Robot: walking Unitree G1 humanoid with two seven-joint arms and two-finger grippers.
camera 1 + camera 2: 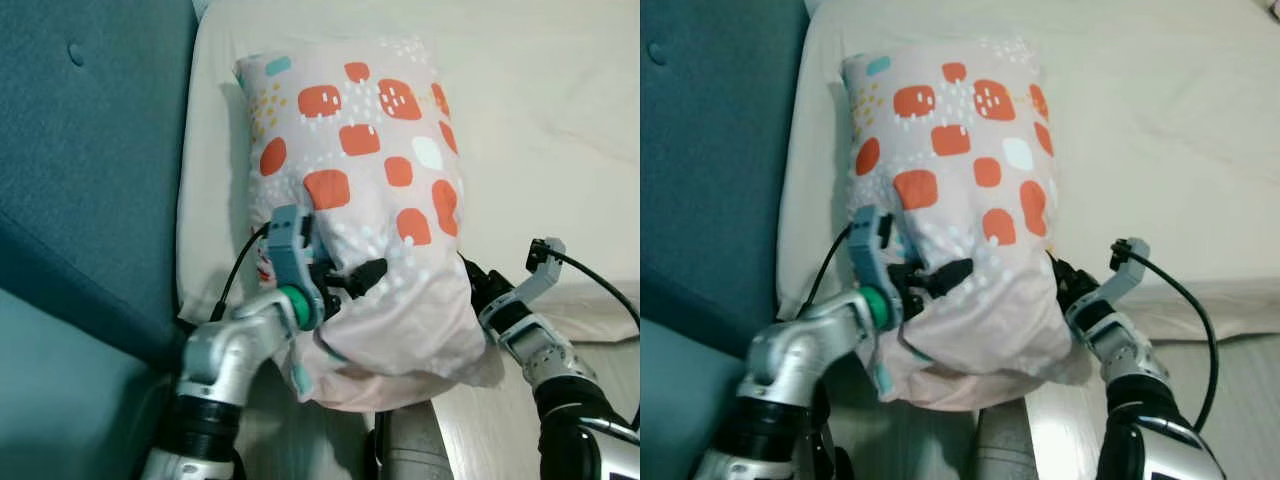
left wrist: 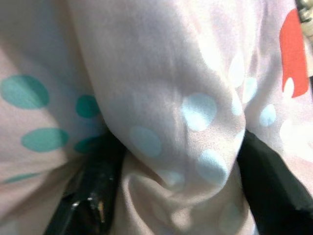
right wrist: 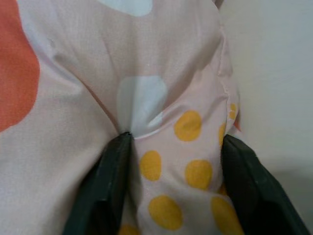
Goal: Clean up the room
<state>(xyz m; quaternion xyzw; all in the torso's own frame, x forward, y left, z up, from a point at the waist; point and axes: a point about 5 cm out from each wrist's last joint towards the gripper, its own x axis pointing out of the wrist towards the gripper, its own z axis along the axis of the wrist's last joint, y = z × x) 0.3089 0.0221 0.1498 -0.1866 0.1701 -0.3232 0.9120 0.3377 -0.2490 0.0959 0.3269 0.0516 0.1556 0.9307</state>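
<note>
You are gripping the pillow (image 1: 365,200) with both grippers at its near end. Your left gripper (image 1: 345,280) is clamped on a fold of the pale pink fabric at the pillow's lower left side; in the left wrist view its two black fingers (image 2: 93,191) are sitting either side of a bunched ridge of cloth with pale blue and teal dots, only partly closed because the fabric is filling the gap. Your right gripper (image 3: 171,186) is pinching the right side edge above the lower corner in the same way, its fingers (image 3: 105,186) pressing on a fold printed with yellow dots. The pillow, patterned with orange-red blocks, is lying lengthwise on the cream bed (image 1: 540,120), stretching away from your grippers, with its left edge running beside the teal upholstered headboard (image 1: 90,150).
</note>
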